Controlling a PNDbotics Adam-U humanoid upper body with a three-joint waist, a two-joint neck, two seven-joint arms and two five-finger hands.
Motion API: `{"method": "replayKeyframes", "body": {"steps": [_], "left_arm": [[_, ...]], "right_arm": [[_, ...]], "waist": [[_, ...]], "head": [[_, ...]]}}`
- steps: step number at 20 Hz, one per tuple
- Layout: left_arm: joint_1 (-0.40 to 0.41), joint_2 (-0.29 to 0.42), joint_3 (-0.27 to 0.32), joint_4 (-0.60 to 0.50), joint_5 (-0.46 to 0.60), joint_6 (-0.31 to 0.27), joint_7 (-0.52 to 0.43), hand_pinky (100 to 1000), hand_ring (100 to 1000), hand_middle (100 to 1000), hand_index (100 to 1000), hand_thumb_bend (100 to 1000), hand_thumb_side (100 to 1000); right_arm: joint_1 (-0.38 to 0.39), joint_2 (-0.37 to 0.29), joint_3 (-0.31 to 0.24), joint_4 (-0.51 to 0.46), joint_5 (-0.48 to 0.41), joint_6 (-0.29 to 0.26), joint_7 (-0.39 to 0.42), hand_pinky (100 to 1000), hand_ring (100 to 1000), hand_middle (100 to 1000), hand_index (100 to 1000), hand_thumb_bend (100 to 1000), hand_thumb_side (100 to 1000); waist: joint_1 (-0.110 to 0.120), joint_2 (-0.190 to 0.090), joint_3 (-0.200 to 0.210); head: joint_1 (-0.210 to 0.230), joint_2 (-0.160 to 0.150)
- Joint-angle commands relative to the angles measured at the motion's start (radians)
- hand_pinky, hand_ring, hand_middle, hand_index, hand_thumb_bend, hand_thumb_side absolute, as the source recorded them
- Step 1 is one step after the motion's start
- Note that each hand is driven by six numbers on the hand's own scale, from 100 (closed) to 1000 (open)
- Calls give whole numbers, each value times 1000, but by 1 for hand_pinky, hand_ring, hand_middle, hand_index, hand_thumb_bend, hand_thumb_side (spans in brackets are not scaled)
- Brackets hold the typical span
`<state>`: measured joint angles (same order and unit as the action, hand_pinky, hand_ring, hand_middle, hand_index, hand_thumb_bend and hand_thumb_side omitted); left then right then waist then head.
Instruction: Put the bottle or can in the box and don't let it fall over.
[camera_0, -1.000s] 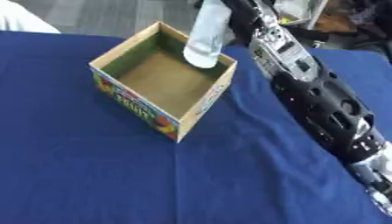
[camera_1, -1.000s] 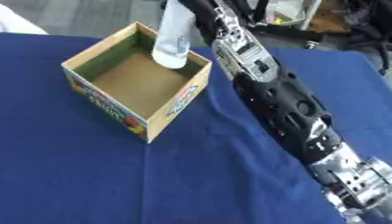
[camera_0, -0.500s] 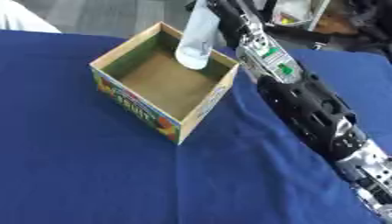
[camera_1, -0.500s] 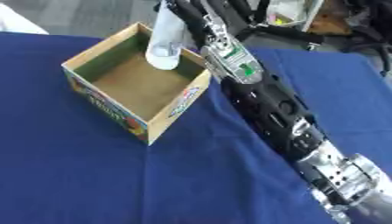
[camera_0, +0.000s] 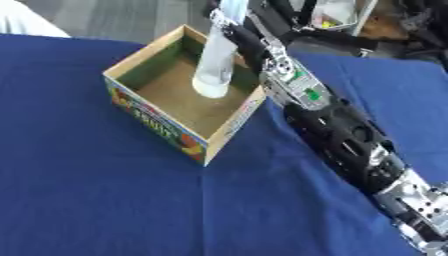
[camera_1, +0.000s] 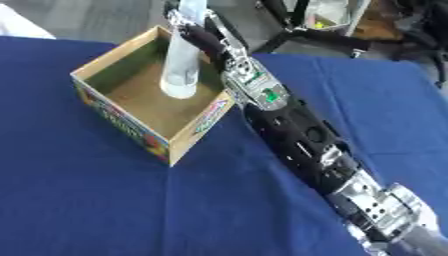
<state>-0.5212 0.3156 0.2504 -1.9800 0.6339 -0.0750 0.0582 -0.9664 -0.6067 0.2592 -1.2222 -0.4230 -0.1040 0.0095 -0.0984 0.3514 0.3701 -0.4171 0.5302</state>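
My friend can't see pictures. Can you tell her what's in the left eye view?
The robot's right hand holds a clear bottle upright inside an open cardboard box, its bottom low in the box. The box sits on a blue tablecloth.

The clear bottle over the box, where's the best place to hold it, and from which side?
Grip the clear bottle by its upper body, coming in from the right and above, much as the right hand appears to. It stands nearly upright with its base down inside the cardboard box, whose walls probably block a lower grasp, so only the upper part is easy to reach.
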Motion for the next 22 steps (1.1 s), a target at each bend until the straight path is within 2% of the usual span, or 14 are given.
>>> {"method": "replayKeyframes", "body": {"steps": [1,5,11,17,22], "left_arm": [[-14,16,4,-20,4,0,-4,941,1000,1000,797,430,559],[-15,16,5,-20,4,0,-4,941,1000,1000,796,432,557],[-11,18,8,-20,3,-1,0,941,1000,1000,796,432,556],[2,24,11,-20,1,-2,4,941,1000,1000,796,433,555],[21,35,16,-20,-6,-4,8,941,1000,1000,797,434,556]], "right_arm": [[-13,-21,-8,-27,98,2,101,1000,1000,1000,1000,100,487],[-4,-7,-14,-17,163,12,147,1000,1000,1000,1000,100,510],[12,-7,-14,-32,199,20,170,1000,1000,1000,1000,100,517],[39,-19,-21,-77,231,79,176,1000,1000,1000,1000,100,491],[75,-36,-35,-141,198,123,168,1000,1000,1000,1000,100,498]], "waist": [[8,-19,-1],[8,-20,-2],[10,-25,-9],[15,-35,-27],[19,-48,-51]], "head": [[-5,-10],[-6,-8],[-1,-4],[8,2],[20,16]]}}
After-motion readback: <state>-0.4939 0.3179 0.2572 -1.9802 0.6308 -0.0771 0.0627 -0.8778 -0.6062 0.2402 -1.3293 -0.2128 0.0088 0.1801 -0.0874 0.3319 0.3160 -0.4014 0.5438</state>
